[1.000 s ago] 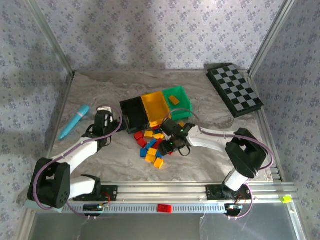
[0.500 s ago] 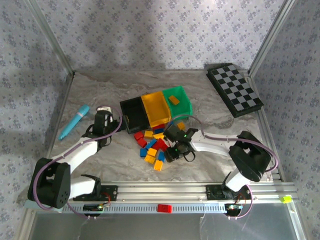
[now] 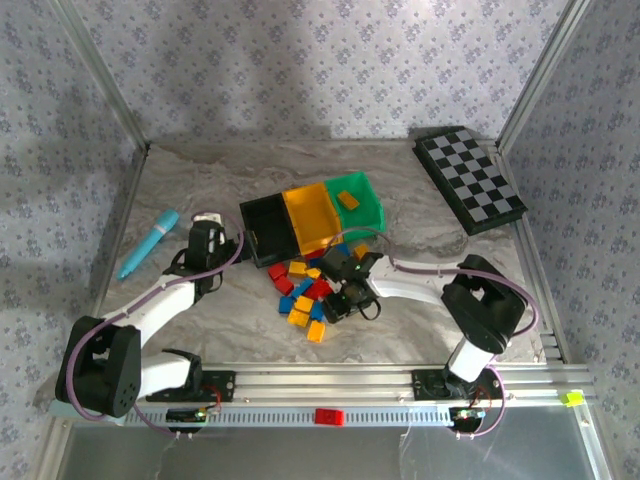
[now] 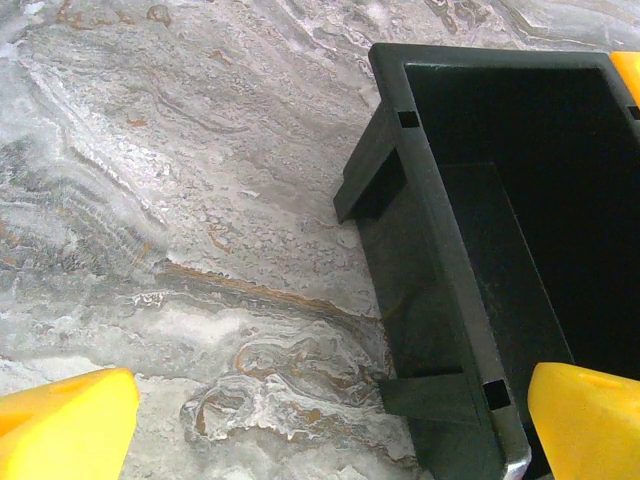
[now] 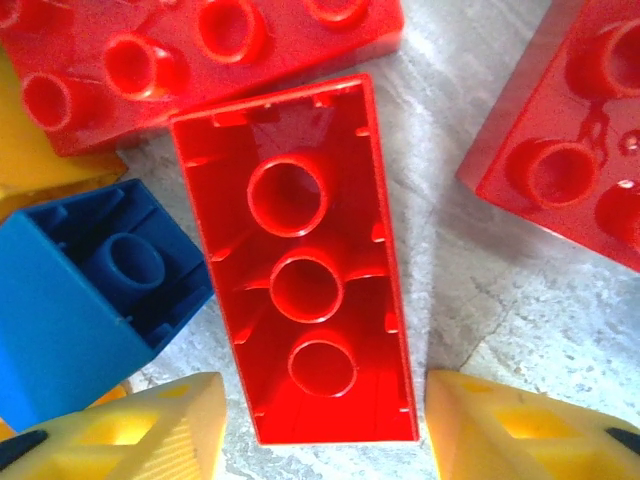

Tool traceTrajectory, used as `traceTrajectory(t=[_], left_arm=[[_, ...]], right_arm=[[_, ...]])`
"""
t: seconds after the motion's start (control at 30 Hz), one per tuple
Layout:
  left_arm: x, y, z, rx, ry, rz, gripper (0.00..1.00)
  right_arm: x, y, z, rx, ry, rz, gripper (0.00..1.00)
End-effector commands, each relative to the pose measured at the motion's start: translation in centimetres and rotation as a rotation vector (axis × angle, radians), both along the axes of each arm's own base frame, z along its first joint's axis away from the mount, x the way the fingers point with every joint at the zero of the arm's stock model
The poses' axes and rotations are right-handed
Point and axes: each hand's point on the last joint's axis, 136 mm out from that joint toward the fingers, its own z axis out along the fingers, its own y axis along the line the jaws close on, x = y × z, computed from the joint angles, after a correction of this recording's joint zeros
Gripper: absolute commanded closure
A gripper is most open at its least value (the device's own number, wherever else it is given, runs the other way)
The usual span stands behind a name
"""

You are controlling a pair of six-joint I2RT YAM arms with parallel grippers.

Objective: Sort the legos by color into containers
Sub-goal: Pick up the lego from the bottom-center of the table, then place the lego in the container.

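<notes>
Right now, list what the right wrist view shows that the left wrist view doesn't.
Right wrist view: an upside-down red brick straddled by the right gripper, a blue brick beside it, and more red bricks lying studs up. Left wrist view: the black bin ahead of the open left gripper. Both: the marbled table and yellow fingertips in the bottom corners.
</notes>
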Motion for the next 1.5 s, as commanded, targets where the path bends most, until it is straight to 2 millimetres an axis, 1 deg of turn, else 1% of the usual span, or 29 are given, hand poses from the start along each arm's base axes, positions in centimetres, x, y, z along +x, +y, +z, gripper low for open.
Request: traceTrajectory(t=[0.0,0.07,0.23,0.4,0.53,0.63,0.77,0.83,0.9,0.97,1.0,1.07,1.13,1.2,1.23,1.3,1.33,1.47], left_arm=[[0.3,-0.1,1.2,-0.026,-0.022,0.006,0.00],[0.3,-0.1,1.2,-0.024,-0.022,0.007,0.00],[0.3,0.0,1.2,-0.025,-0.022,0.008,0.00],[0.3,0.0,1.0,-0.023,-0.016,0.011,0.00],[0.3,0.0,1.1,-0.022,-0.020,0.012,0.00],[0.4,0.0,1.1,-0.023,-0.017,0.012,0.00],[0.3,0.0,1.1,-0.026,-0.019,0.012,0.00],[0.4,-0.1,1.0,-0.030,-0.015,0.010,0.00],[0.4,-0.3,0.9,-0.036,-0.010,0.002,0.00],[0.4,-0.3,0.8,-0.037,-0.008,0.001,0.00],[0.4,-0.3,0.7,-0.035,-0.006,0.002,0.00],[0.4,-0.3,0.9,-0.034,-0.006,0.001,0.00],[0.4,-0.2,1.0,-0.029,-0.011,0.004,0.00],[0.3,0.1,1.0,-0.019,-0.013,0.012,0.00],[0.3,0.2,1.1,-0.017,-0.013,0.014,0.00],[0.3,0.2,1.2,-0.016,-0.014,0.014,0.00],[0.3,0.2,1.2,-0.018,-0.013,0.013,0.00],[0.3,0.2,1.1,-0.019,-0.013,0.014,0.00]], right_arm=[[0.8,1.7,-0.4,0.033,-0.029,0.026,0.53],[0.8,1.6,-0.2,0.031,-0.034,0.028,0.60],[1.0,1.3,0.8,0.033,-0.065,0.042,0.65],[0.9,1.6,2.4,0.060,-0.091,0.072,0.67],[0.7,1.1,3.2,0.051,-0.098,0.093,0.67],[1.0,0.8,5.0,0.073,-0.132,0.090,0.67],[2.2,0.1,7.4,0.107,-0.171,0.041,0.67],[3.3,0.4,8.7,0.138,-0.207,0.022,0.67],[5.3,1.1,9.8,0.178,-0.260,-0.017,0.66],[8.0,1.8,10.7,0.222,-0.278,-0.082,0.66],[9.1,2.3,11.0,0.233,-0.285,-0.091,0.66],[12.4,3.3,11.9,0.214,-0.329,-0.112,0.66],[15.0,3.7,11.6,0.195,-0.329,-0.135,0.64],[16.9,4.5,11.8,0.206,-0.324,-0.139,0.58],[17.7,4.8,12.0,0.207,-0.327,-0.144,0.53],[18.6,5.1,12.2,0.204,-0.330,-0.142,0.41],[18.8,5.1,12.3,0.203,-0.334,-0.139,0.38],[18.8,3.7,12.5,0.193,-0.344,-0.166,0.37]])
